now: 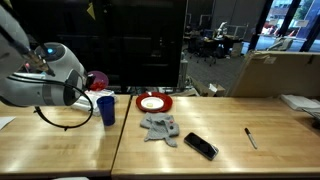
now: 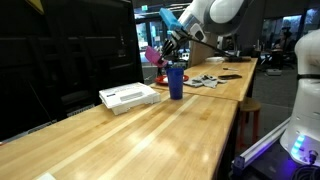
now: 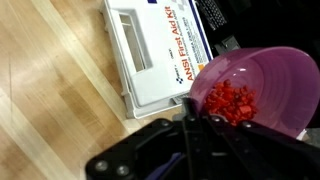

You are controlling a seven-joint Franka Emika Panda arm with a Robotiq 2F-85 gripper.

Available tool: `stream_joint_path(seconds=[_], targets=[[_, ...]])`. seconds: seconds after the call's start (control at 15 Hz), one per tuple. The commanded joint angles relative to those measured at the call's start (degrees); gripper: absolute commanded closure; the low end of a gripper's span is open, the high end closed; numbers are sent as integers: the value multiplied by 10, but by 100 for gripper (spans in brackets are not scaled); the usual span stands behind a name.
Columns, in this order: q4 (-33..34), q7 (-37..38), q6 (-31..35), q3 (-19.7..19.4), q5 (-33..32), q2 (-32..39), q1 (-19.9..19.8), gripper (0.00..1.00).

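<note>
While claw point(image 3: 190, 113) clamps pink bowl point(image 3: 262, 72) — contact blurred, first-aid kit point(image 3: 160, 50) half-hidden, cropped.

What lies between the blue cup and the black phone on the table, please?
A crumpled grey cloth lies between blue cup and black phone, in an exterior view.

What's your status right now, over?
Tool shut on bowl rim, bowl held aloft. Red bits in bowl. Cup close by, kit below; no blockage seen.
</note>
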Motion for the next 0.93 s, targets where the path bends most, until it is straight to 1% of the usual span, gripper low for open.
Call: stream_joint_path(seconds=[0.0,0.33,0.6,0.87], targets=[[-3,-51,1,32,76,-21,-21,99],[-2,-75,45,73,139,-14,-51,99],[-1,-72,78,103,159,-13,-73,99],[-1,-67,96,132,167,-15,-97,99]])
